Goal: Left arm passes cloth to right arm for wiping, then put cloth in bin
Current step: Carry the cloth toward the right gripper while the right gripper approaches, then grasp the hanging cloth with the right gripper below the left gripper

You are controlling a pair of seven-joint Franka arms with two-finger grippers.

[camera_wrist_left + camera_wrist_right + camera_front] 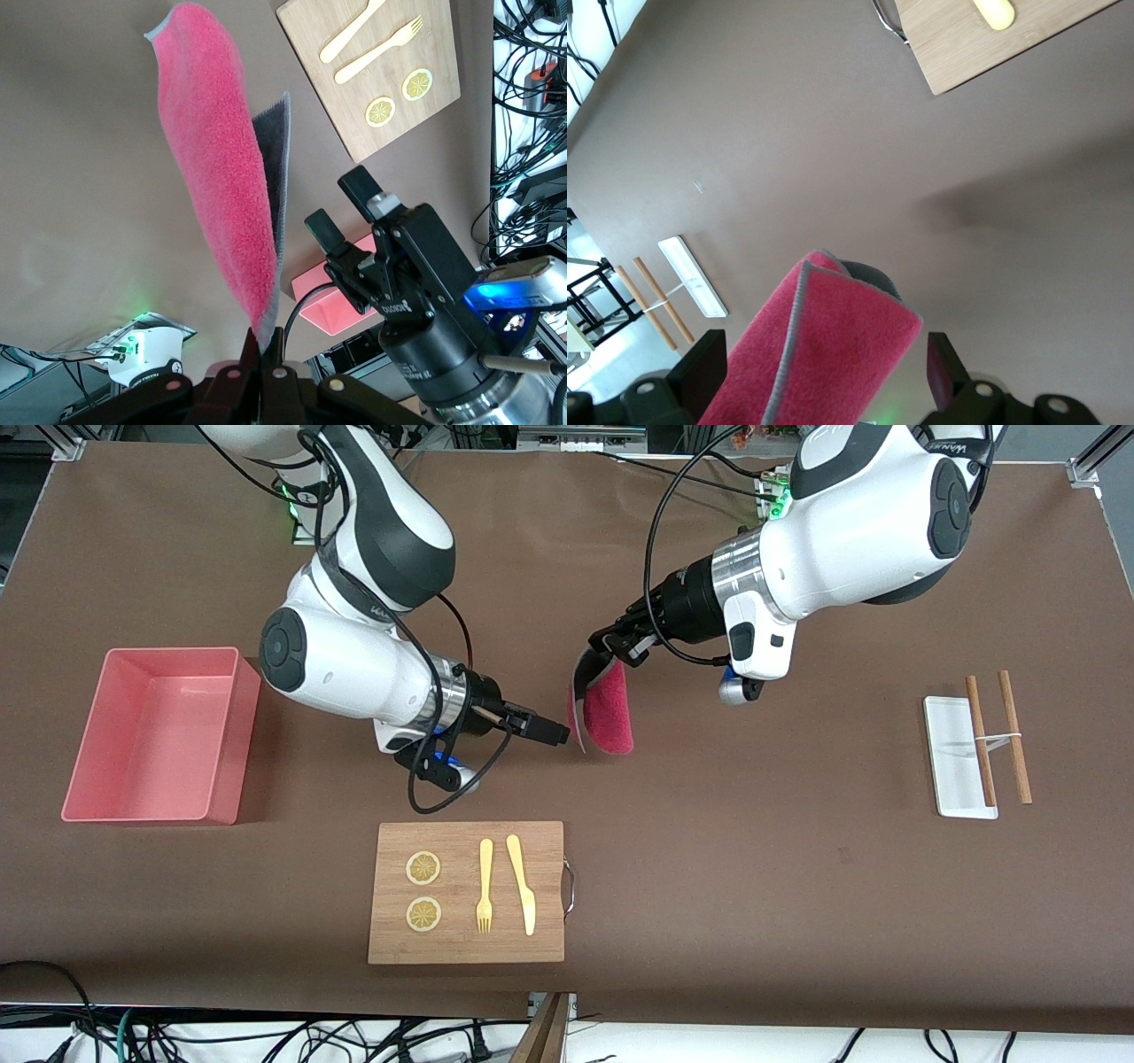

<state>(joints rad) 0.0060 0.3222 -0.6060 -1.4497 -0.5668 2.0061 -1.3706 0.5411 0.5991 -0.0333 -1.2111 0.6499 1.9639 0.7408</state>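
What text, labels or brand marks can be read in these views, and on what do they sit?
None can be read.
Right end effector: small white print on its body, too blurred to read.
Left arm: dark lettering at the top edge, cut off.
Cloth, bin, cutting board: no markings.

A wooden cutting board lies near the front camera, carrying two lemon slices, a yellow fork and a yellow knife side by side. Toward the left arm's end of the table, a small white tray has two brown sticks lengthwise along one side, joined by a pale band
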